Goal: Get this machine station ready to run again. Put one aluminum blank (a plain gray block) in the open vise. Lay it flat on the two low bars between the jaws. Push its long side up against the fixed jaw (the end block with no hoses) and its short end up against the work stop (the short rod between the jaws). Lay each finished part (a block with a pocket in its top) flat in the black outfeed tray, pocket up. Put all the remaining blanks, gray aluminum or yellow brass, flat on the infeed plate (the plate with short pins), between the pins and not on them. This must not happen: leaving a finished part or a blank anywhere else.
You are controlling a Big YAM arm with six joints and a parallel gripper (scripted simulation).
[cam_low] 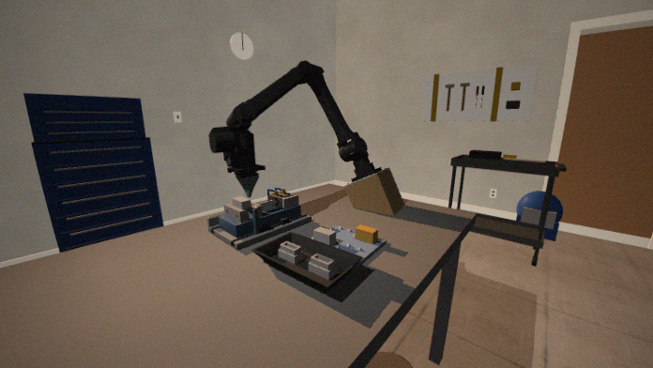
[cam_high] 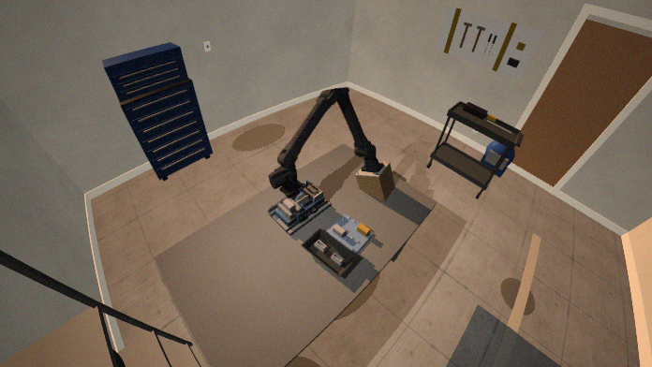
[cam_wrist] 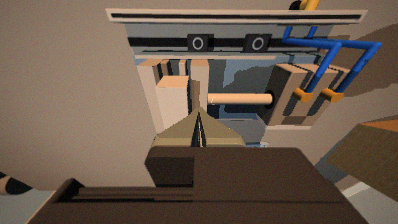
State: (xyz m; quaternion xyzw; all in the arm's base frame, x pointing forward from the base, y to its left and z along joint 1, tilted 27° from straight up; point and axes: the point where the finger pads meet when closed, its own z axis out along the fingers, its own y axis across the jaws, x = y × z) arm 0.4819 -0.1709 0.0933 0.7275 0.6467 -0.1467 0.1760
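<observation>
The vise (cam_high: pixel 300 203) stands at the table's middle and also shows in the exterior view (cam_low: pixel 260 213). My gripper (cam_low: pixel 249 190) hangs just above it, shut and empty. In the wrist view the closed fingertips (cam_wrist: pixel 199 127) point down between the jaws. A plain gray blank (cam_wrist: pixel 172 102) lies against the hose-free fixed jaw (cam_wrist: pixel 147 90). A rod (cam_wrist: pixel 240 99) reaches out from the hosed jaw (cam_wrist: pixel 292 95). The black outfeed tray (cam_high: pixel 330 253) holds two pocketed parts (cam_high: pixel 320 244) (cam_high: pixel 337 257). The infeed plate (cam_high: pixel 350 232) carries a gray blank (cam_high: pixel 339 229) and a brass blank (cam_high: pixel 363 228).
The arm's tan base block (cam_high: pixel 376 182) sits at the table's far side. A black cart (cam_high: pixel 475 145) stands by the door. A blue tool cabinet (cam_high: pixel 156 110) stands against the far wall. The table's right edge runs close to the tray and plate.
</observation>
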